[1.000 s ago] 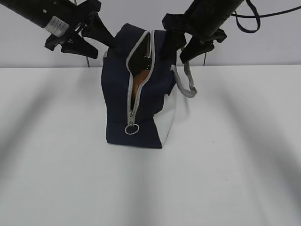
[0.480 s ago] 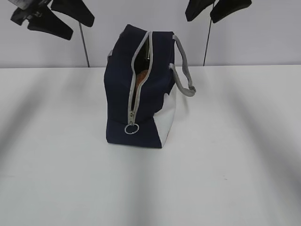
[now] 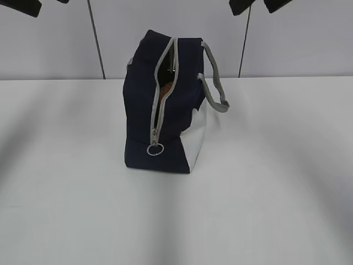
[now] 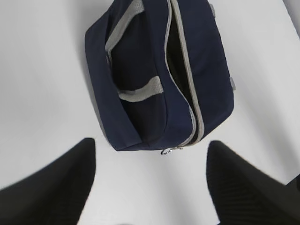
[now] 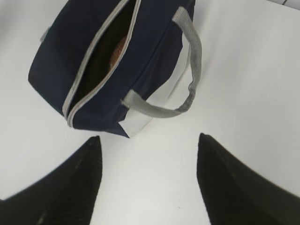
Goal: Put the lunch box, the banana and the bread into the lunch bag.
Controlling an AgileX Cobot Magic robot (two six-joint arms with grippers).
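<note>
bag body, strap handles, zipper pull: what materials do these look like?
Boxy navy-blue lunch bag: looks like matte woven fabric, probably synthetic; it creases softly and shows no shine. White side panel: smoother, possibly coated fabric; hard to tell. Grey strap handles: flat webbing with visible texture, bending limply. Ring pull: thin, silvery, likely metal. Grey zipper tape: fabric; teeth too small to judge.

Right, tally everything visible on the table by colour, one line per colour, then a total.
Navy with grey trim: 1, the lunch bag, standing on the white table, zipper open.
Golden-brown: 1, the bread, glimpsed inside the bag's opening.
Total: 2. The rest of the bag's interior is too dark to tell.
</note>
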